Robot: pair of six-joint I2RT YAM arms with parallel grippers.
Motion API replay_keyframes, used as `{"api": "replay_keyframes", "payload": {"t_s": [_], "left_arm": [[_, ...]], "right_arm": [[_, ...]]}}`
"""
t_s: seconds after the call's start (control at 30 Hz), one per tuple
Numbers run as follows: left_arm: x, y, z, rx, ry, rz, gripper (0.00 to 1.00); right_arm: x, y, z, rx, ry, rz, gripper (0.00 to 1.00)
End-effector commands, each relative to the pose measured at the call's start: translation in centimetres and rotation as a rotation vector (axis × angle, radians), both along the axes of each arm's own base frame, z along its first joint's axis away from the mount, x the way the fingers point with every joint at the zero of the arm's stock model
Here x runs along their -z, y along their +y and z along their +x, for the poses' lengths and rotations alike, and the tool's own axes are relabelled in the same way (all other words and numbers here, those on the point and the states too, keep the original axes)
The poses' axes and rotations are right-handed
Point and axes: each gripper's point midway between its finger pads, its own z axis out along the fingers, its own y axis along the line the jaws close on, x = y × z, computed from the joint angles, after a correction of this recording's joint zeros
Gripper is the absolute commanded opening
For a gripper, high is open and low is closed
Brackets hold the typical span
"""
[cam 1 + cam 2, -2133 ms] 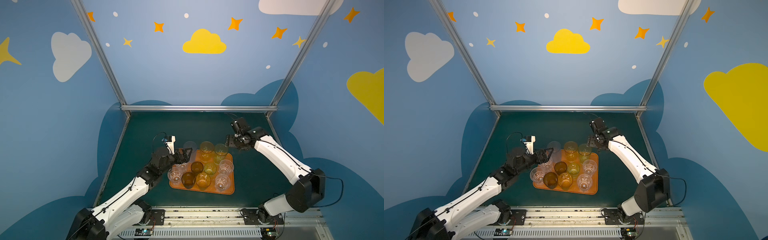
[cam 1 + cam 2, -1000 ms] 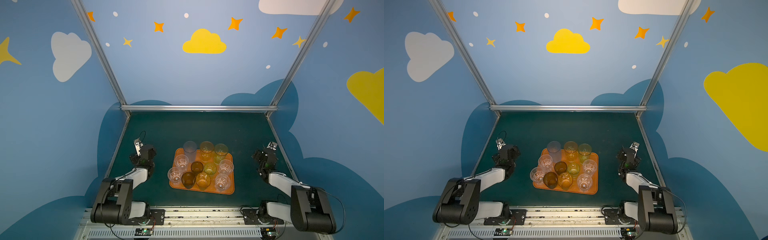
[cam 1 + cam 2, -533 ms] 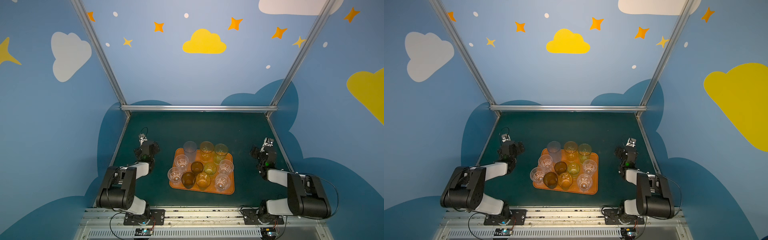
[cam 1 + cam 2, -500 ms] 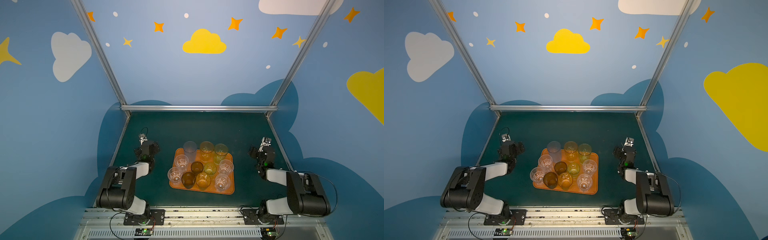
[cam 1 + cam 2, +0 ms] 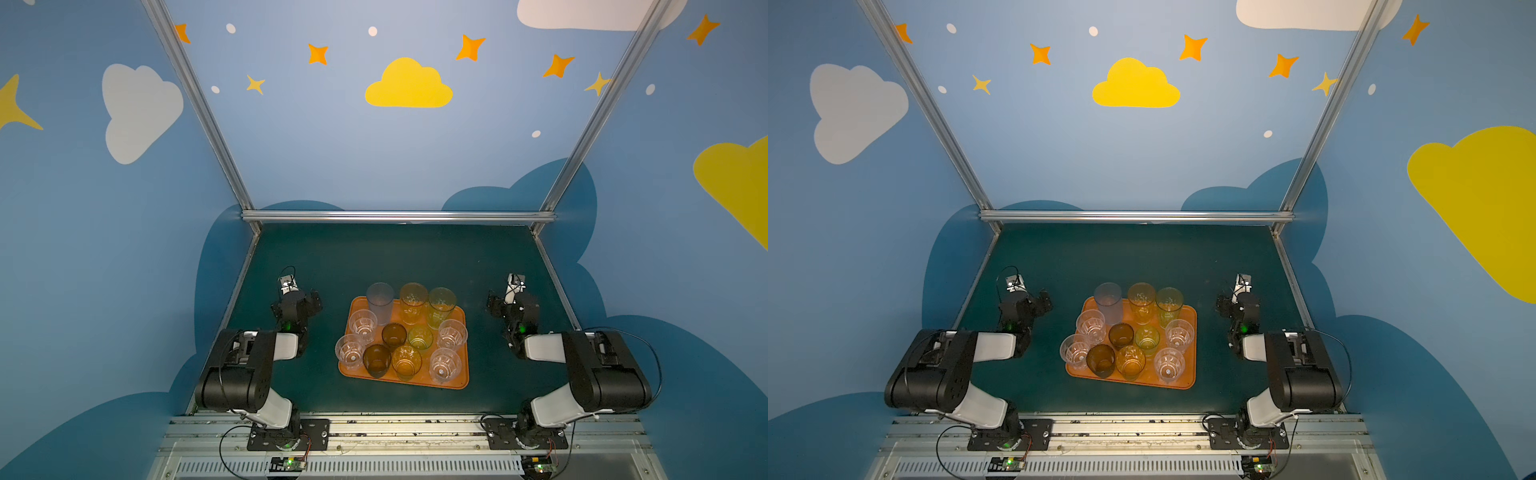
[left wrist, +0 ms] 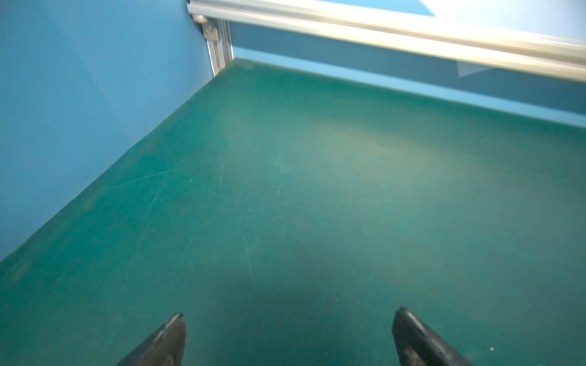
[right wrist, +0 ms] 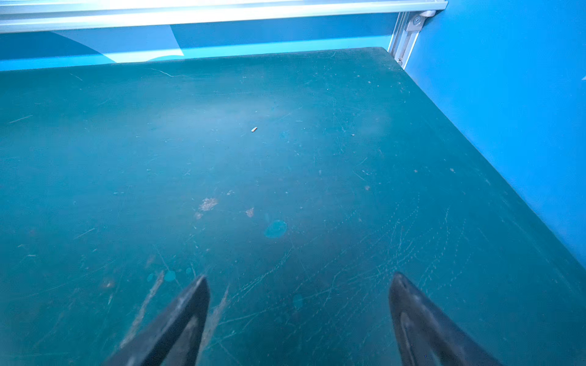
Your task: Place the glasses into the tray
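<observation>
- You have the tray (image 5: 356, 303) lying flat on the green counter (image 5: 395, 257), toward the front edge and between the two arms, turned slightly askew.
- All eleven glasses (image 5: 394, 334) stand upright inside the tray, packed close together.
- Along the tray's far side you see the frosted bluish glass (image 5: 380, 299) and the two tall yellow glasses (image 5: 413, 301) in a row.
- In front of them stand the two dark brown glasses (image 5: 377, 359), the green glass (image 5: 420, 336) and the amber glass (image 5: 406, 360). The four clear faceted glasses (image 5: 452, 332) flank them, two on each side.
- Your left gripper (image 6: 290, 312) has its jaws spread wide over bare counter, gripping no glass. In both top views its arm is folded back to the left of the tray, well apart from it.
- Your right gripper (image 7: 300, 275) likewise has its jaws wide apart over bare, scratched counter. Its arm is folded back to the right of the tray, well apart from it.
</observation>
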Motion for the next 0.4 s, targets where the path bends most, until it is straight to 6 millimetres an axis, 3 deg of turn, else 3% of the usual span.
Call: {"api": "replay_keyframes", "payload": {"t_s": [0.0,0.37], "left_arm": [[-1.1,-0.07,0.54,0.01,-0.026,0.006,1.0],[-1.4,-0.61,0.63,0.052,-0.035,0.004,1.0]], "right_arm": [[-1.12,-0.15,0.46,0.004,-0.04,-0.005,0.88],[-1.18,-0.2,0.39,0.004,-0.044,-0.001,0.88]]}}
